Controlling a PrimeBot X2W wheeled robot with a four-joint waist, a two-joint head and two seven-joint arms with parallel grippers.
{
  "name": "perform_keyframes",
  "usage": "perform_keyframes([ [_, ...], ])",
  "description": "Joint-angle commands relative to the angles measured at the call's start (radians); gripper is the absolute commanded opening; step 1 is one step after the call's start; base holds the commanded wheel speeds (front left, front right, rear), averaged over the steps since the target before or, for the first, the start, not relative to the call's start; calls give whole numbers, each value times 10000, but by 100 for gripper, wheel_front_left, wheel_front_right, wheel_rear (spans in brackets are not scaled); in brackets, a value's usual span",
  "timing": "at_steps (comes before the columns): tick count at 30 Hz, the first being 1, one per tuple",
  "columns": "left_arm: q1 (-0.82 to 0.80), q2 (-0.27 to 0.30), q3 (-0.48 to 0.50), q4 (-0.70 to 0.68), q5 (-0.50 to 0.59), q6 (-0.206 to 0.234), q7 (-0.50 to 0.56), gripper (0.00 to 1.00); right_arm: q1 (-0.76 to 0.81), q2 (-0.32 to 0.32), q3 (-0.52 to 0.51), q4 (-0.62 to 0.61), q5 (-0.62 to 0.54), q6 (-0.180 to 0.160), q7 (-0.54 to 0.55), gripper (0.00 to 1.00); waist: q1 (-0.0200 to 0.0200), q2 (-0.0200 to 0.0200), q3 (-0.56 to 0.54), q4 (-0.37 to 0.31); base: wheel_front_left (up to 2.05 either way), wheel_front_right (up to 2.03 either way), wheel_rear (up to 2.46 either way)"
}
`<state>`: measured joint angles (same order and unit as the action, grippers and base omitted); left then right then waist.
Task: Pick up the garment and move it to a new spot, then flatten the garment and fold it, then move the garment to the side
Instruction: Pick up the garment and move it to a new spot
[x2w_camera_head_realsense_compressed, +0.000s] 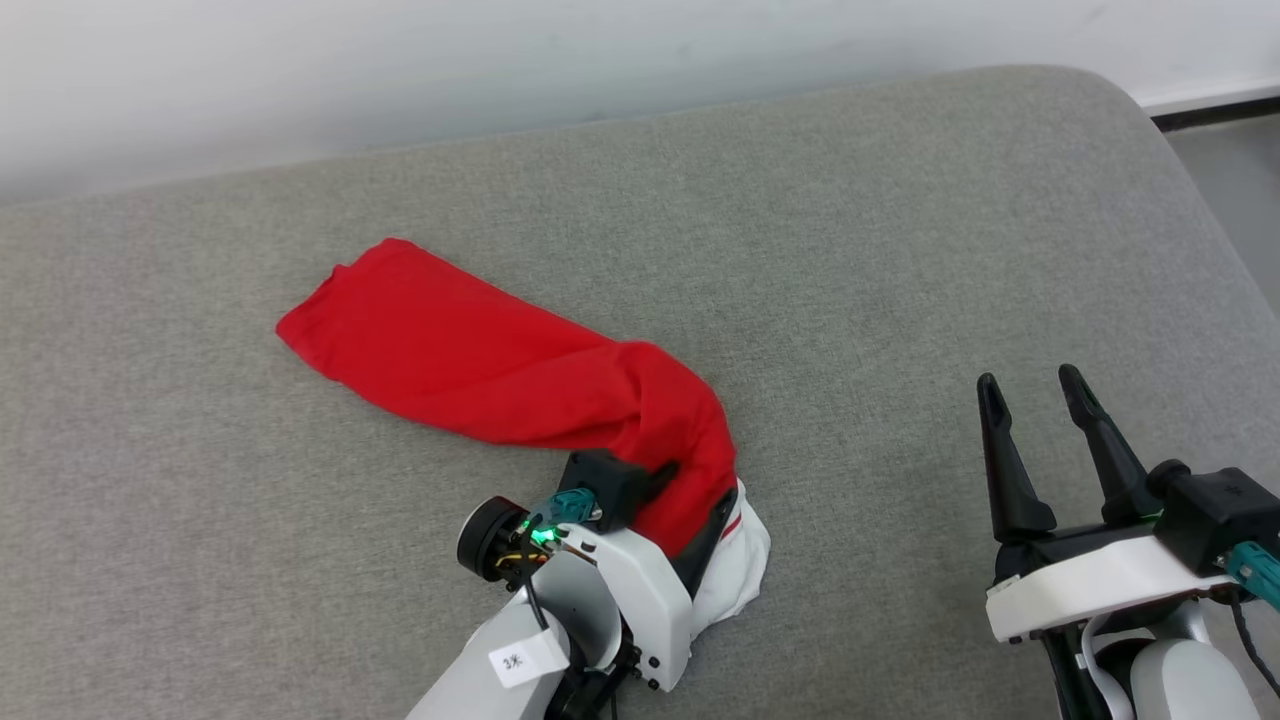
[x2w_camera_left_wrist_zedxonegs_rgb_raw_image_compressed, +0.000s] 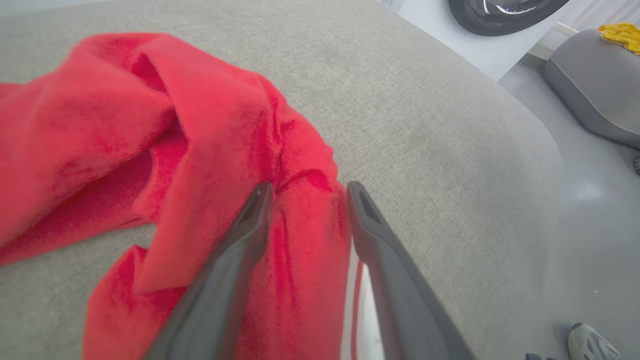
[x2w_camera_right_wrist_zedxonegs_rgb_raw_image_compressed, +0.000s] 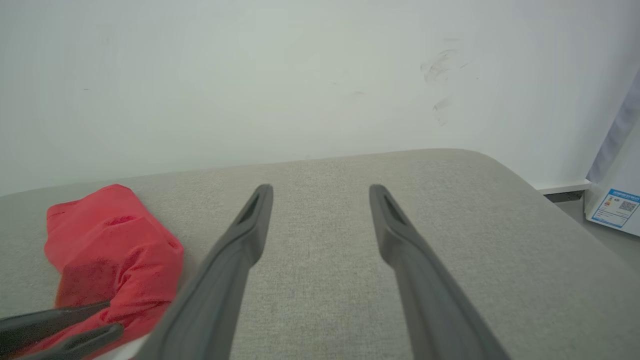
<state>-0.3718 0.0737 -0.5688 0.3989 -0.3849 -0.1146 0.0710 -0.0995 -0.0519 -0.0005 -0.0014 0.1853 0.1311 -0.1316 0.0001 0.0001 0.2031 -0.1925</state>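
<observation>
Grey fabric surface (x2w_camera_head_realsense_compressed: 850, 250), red shirt (x2w_camera_head_realsense_compressed: 470, 370) lying bunched on it. Left tool (x2w_camera_left_wrist_zedxonegs_rgb_raw_image_compressed: 308, 189) fingers apart, straddling the shirt's white-sleeve end. Right tool (x2w_camera_head_realsense_compressed: 1030, 385) wide apart, well right of shirt.

Bright, even, diffuse light from overhead; no hard glare on the grey upholstered surface (x2w_camera_head_realsense_compressed: 900, 250). Shadows faint: a thin soft edge under the garment (x2w_camera_head_realsense_compressed: 480, 370) just ahead of the left gripper (x2w_camera_head_realsense_compressed: 697, 482), barely any around the right gripper (x2w_camera_head_realsense_compressed: 1028, 376). Head view sharp across the frame. Left wrist view: red cloth closest to the left fingers (x2w_camera_left_wrist_zedxonegs_rgb_raw_image_compressed: 240, 260) grainy, oversaturated, folds smearing together; finger bases out of focus. Strong wide-angle bowing, with the surface's edge curving away right of the fingertips. Pale sheen on the floor (x2w_camera_left_wrist_zedxonegs_rgb_raw_image_compressed: 585, 192) beyond. Right wrist view: right fingers (x2w_camera_right_wrist_zedxonegs_rgb_raw_image_compressed: 235, 260) soft at the base, wall (x2w_camera_right_wrist_zedxonegs_rgb_raw_image_compressed: 300, 75) ahead flat, slightly hazy.
</observation>
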Motion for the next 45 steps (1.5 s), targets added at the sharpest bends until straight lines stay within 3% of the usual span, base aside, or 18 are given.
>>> perform_keyframes([
  [1,78,20,32,-12,-12,-15,-236,100,3,25,5,13,-16,-6,-29,100,-1,-1,-116,99,0,0,0],
  [9,404,-49,175,-431,169,363,-2217,100,326,24,32,-5,-119,-6,147,100,-1,-1,-766,613,0,0,0],
  [15,684,101,791,-857,123,977,-2987,100,603,24,23,-161,-95,-6,349,100,-1,-1,-1114,949,0,0,0],
  [23,1144,761,1835,-1306,82,1766,-3249,100,928,23,-38,-369,-140,-6,584,100,-1,-1,-1430,1281,0,0,0],
  [31,1942,1430,2762,-1712,-80,2287,-3323,100,1287,23,-178,-477,-211,-6,815,100,-1,-1,-1798,1441,0,0,0],
  [45,3263,1875,3196,-2358,-223,2525,-3358,100,1906,23,-378,-628,-349,-6,1210,100,-1,-1,-2211,1531,0,0,0],
])
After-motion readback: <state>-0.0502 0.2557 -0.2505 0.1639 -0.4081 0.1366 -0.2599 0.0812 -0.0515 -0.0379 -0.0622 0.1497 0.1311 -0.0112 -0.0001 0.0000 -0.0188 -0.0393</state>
